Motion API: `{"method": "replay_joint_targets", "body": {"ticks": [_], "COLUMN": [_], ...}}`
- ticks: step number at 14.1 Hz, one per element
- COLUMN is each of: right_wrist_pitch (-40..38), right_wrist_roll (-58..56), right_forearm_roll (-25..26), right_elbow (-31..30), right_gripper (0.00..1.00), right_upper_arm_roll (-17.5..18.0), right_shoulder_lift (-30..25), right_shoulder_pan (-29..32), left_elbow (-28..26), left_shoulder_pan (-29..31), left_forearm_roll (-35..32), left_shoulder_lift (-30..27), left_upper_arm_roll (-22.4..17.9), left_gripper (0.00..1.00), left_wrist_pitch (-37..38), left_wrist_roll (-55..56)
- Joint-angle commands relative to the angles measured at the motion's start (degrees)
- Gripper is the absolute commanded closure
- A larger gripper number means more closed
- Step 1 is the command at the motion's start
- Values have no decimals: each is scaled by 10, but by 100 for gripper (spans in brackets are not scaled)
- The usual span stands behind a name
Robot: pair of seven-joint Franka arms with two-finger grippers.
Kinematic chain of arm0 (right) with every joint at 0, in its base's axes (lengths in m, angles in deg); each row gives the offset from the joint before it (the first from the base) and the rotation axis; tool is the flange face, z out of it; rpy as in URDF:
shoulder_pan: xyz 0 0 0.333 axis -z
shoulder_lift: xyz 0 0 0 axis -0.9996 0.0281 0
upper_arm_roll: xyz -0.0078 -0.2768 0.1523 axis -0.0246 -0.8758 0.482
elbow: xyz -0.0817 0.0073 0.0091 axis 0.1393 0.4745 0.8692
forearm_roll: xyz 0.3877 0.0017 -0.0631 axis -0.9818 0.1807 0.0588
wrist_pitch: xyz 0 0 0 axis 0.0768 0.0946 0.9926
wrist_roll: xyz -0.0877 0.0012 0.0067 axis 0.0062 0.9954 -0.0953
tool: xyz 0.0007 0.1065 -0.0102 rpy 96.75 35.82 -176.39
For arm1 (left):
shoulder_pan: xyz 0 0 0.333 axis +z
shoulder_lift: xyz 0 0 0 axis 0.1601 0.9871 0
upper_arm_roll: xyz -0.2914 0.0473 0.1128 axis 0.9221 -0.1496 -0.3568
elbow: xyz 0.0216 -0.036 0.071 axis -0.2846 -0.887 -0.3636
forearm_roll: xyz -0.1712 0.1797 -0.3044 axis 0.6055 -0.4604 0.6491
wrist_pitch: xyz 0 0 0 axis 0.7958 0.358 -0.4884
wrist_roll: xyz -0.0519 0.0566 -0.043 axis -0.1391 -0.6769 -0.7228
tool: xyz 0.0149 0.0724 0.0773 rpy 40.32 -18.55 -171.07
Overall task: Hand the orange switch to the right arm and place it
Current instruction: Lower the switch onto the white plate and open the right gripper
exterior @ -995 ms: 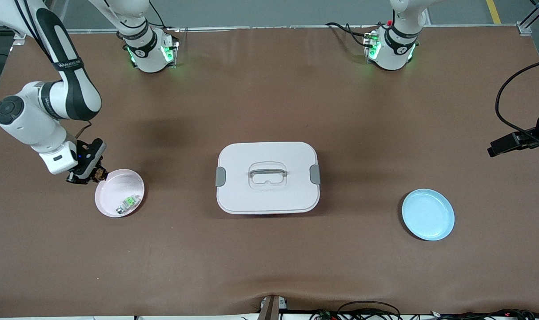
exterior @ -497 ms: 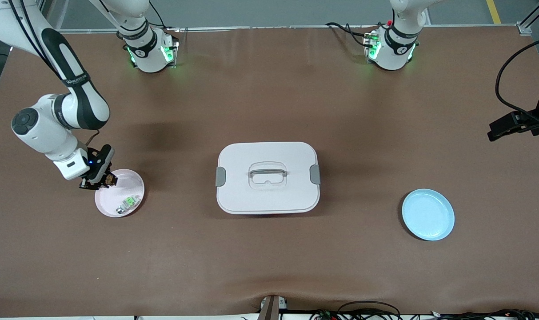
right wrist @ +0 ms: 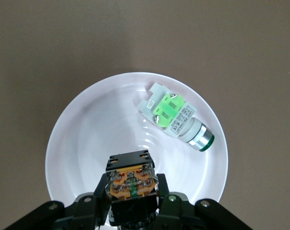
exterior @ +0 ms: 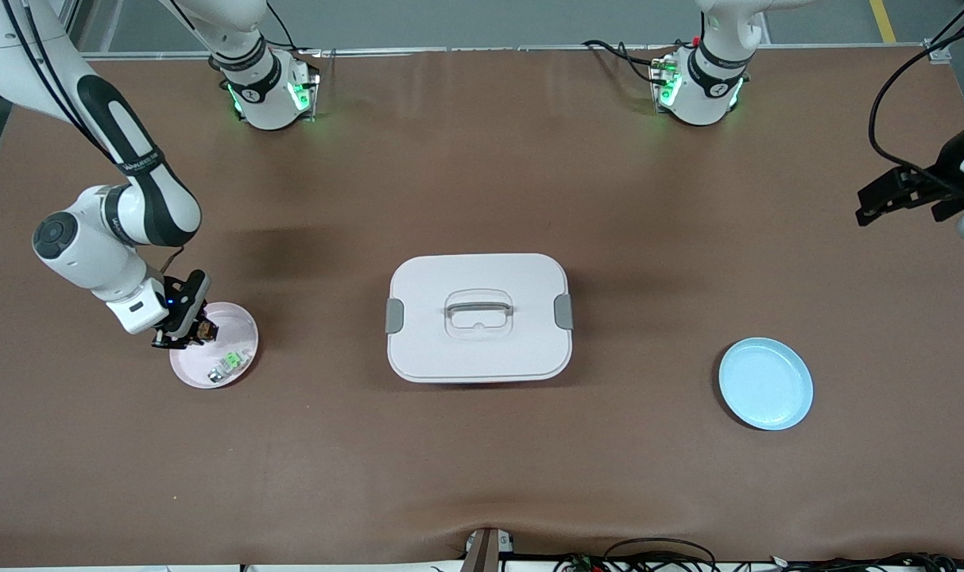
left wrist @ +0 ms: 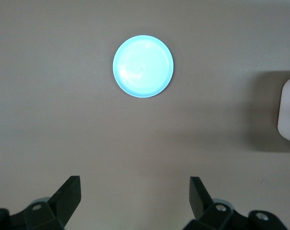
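Right gripper [right wrist: 133, 203] is clamped on the orange switch [right wrist: 131, 181], its fingers pinching the part's black body from both sides. The switch lies about level between them, its orange-marked end sticking out past the fingers. It hangs just over the pink plate [exterior: 239, 322], at about eleven o'clock of the plate's middle in the front view. One green-and-clear part [exterior: 229, 364] lies in that plate.

Left gripper [left wrist: 134, 196] waits with fingers spread apart, over bare desk [exterior: 482, 461]. One white lidded box [exterior: 479, 318] sits mid-desk; one blue plate [exterior: 765, 384] lies toward the left arm's end.
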Motion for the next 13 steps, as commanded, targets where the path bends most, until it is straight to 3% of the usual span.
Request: {"method": "replay_joint_targets", "body": {"ticks": [1,5,13], "right_wrist_pitch": [-1,-2,-4], "right_wrist_roll": [-6,-2,12], "right_forearm_roll": [26,54,57], "right_elbow": [30,46,52], "right_gripper": [100,100,100], "right_upper_arm_roll": [9,8,-19], "right_shoulder_lift": [29,46,69], "right_shoulder_pan": [13,13,3], "left_elbow": [-34,-30,-28], "left_shoulder_pan": [-9,-8,-4], "left_forearm_roll": [9,9,11], "left_shoulder_lift": [-31,-30,-31], "left_upper_arm_roll": [-6,-4,-1], "left_gripper": [0,0,0], "left_wrist_pitch": [-10,3,10], "left_wrist_roll": [-11,-9,-11]}}
